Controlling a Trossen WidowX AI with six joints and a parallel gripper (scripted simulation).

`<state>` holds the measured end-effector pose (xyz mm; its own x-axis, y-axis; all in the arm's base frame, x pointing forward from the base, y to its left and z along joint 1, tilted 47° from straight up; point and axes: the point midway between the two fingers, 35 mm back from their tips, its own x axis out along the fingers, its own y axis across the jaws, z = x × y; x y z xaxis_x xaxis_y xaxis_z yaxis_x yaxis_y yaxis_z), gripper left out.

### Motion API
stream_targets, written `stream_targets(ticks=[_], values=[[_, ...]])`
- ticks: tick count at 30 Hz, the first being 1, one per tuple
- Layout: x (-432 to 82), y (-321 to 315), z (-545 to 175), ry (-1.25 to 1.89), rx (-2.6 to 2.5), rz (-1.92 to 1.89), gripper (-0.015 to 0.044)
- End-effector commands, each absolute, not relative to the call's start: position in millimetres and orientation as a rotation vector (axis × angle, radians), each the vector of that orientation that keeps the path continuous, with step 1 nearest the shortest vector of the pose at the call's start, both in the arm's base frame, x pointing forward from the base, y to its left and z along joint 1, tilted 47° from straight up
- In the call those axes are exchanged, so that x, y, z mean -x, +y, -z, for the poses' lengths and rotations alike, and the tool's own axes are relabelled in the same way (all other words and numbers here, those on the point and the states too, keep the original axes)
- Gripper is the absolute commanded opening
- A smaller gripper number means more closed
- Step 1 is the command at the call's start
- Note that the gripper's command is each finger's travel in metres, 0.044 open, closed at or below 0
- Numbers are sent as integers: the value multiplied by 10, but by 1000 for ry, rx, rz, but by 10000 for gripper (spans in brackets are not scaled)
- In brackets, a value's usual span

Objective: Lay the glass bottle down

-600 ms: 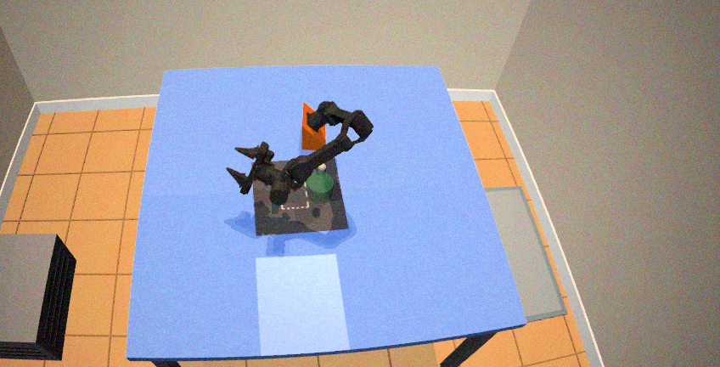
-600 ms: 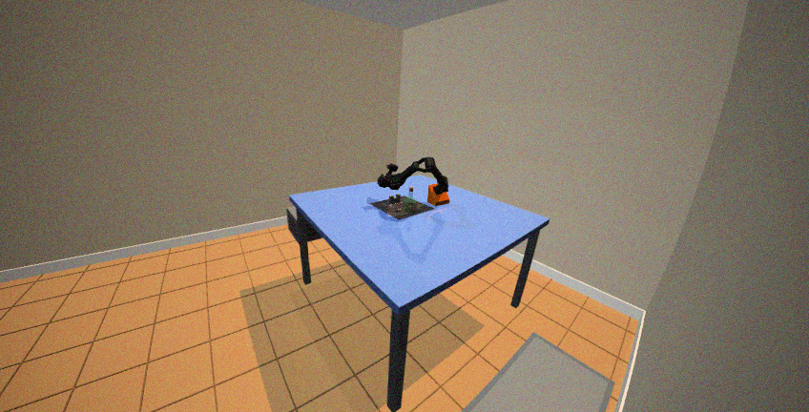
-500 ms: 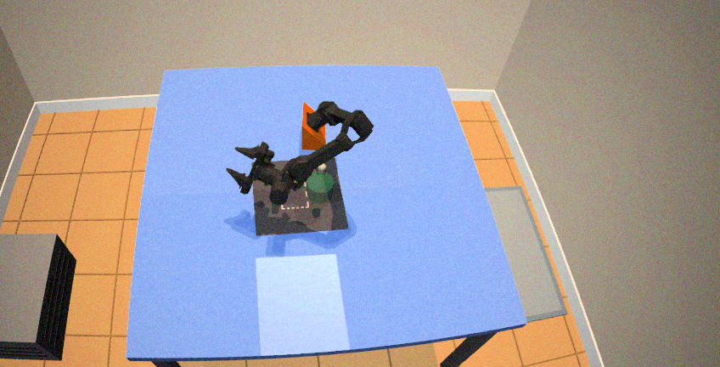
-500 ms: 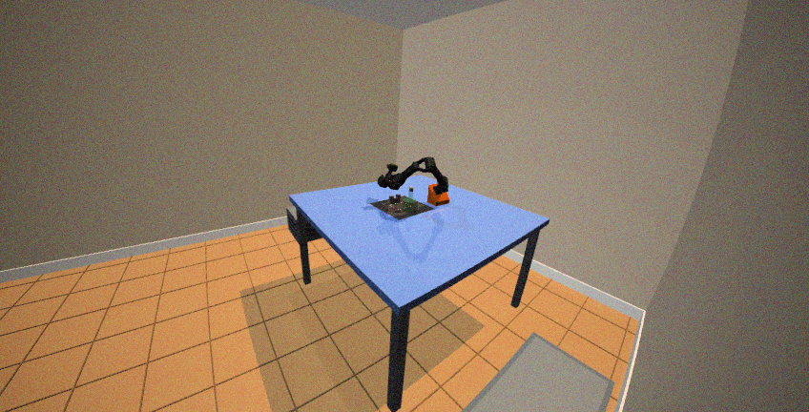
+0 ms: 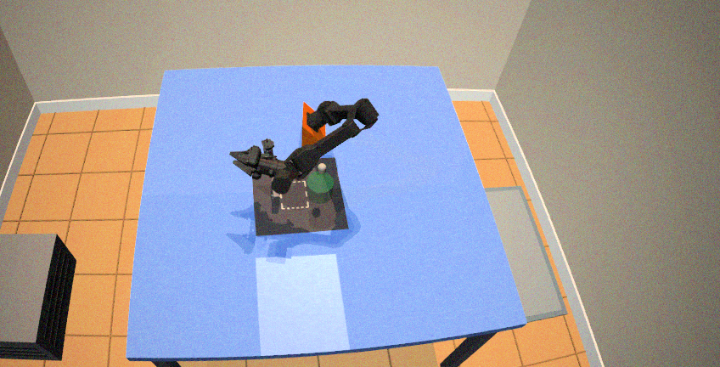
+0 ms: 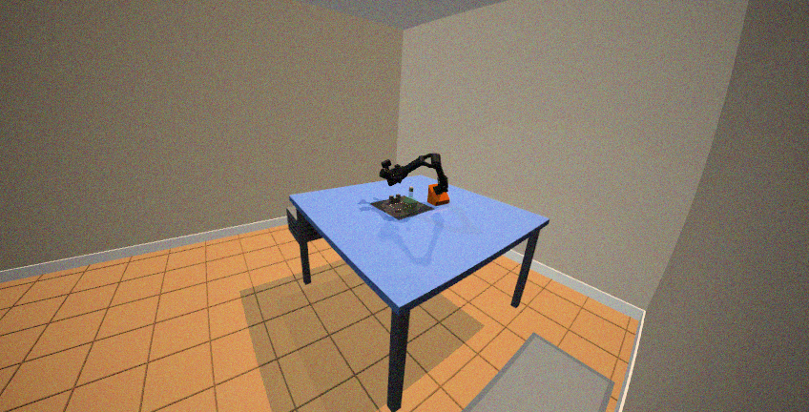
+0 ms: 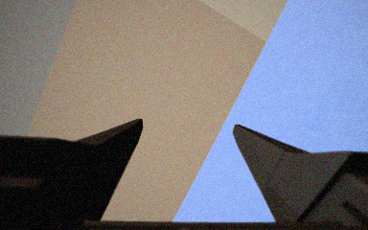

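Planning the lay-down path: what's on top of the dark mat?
The green bottle stands upright there, beside the dashed outline. The arm hides part of the mat.

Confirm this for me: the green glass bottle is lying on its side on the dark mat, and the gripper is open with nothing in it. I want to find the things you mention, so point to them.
One thing is wrong: the green glass bottle (image 5: 320, 182) (image 6: 409, 200) stands upright on the dark mat (image 5: 330, 219) (image 6: 400, 215), as the exterior view shows. The rest holds.

Grey rest (image 5: 275, 194) — mostly hidden under the arm (image 5: 323, 149) — top view.
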<state>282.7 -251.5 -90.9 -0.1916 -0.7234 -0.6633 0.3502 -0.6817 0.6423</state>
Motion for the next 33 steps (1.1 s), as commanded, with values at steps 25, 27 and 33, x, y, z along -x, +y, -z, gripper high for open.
stream_targets(ticks=[25, 27, 33], values=[[-2590, -1582, -78, 1411, -759, 480, 440], [-2568, -1519, -139, 1421, -711, 369, 440], [-2467, -1352, -272, 1419, -550, 63, 440]])
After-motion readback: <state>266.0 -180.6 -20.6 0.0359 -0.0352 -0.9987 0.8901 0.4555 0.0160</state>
